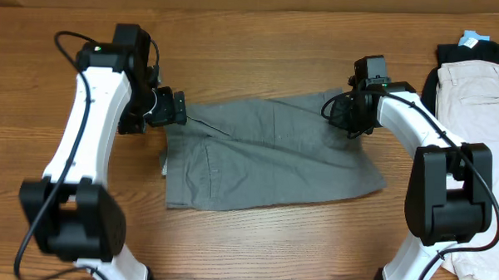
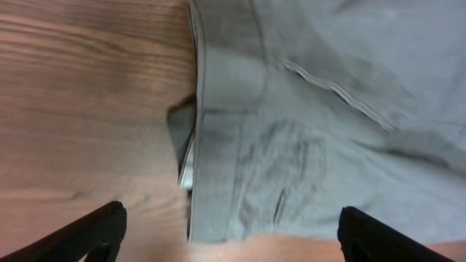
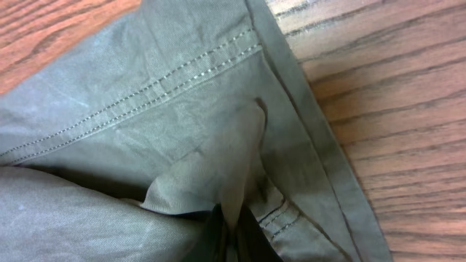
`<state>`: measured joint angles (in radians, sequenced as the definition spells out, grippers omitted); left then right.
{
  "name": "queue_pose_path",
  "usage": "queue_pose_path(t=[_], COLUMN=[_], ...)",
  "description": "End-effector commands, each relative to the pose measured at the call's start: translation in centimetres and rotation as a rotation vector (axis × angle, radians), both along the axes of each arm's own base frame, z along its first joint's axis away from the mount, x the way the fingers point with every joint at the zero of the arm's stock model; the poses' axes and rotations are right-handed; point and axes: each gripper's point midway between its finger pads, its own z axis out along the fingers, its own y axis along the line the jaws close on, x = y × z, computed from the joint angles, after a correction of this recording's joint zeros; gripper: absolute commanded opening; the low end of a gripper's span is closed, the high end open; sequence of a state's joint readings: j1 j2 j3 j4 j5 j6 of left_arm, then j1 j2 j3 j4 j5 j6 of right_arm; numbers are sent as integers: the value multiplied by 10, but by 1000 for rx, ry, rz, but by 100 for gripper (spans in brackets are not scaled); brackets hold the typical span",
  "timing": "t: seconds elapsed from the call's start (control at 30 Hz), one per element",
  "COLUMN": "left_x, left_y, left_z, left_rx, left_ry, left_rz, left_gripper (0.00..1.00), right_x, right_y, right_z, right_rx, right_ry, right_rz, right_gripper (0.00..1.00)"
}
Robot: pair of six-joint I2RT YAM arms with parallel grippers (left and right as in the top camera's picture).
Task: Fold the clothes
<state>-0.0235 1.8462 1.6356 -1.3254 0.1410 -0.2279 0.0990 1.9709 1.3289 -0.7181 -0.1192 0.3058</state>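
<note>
Okay, right gripper (image 3: 231, 234) was clamped on a thin fold of the medium-grey cotton twill shorts (image 1: 266, 153); left gripper (image 2: 231, 234) gaped empty. Shallow pinch could slip mid-fold.

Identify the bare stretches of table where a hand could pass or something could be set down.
Bare wood runs along the far edge of the table, beyond the shorts. Another strip lies at the front, between the arm bases. Crowded: the right side, where the right gripper pinches the shorts near a clothing pile.
</note>
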Motion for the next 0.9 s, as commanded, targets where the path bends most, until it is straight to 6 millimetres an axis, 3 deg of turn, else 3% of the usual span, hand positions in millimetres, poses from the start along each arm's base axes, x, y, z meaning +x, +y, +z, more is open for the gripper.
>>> queue_pose_path(t=[0.0,0.13,0.23,0.37,0.57,0.7,0.87], left_x=[4,9,12,19,32,37,45], left_y=[-11,-15,-16,-17,-15,-15,-16], left_z=[-33,-58,-76,-85,-78,-64,-27], left_rx=[-90,-117,-121,-121,-111,-110,-99], left_ry=[70,108,136,122,76,52,-41], left_rz=[-70,-104,-102,-103,-105,-106,-116], left_gripper=[93,93,85,59,5,4,4], right_x=[4,4,4,3,3,2,8], right_y=[-6,-6,-6,-6,-6,-8,-13], right_z=[2,2,2,2,2,10,46], right_rx=[-17,-17,-17,-17,-15,-10,-7], right_ry=[-10,-11,-9,-6,-5,1,-35], right_rz=[-20,-20,-20,-20,-25,-50,-63], right_gripper=[4,4,4,4,4,4,4])
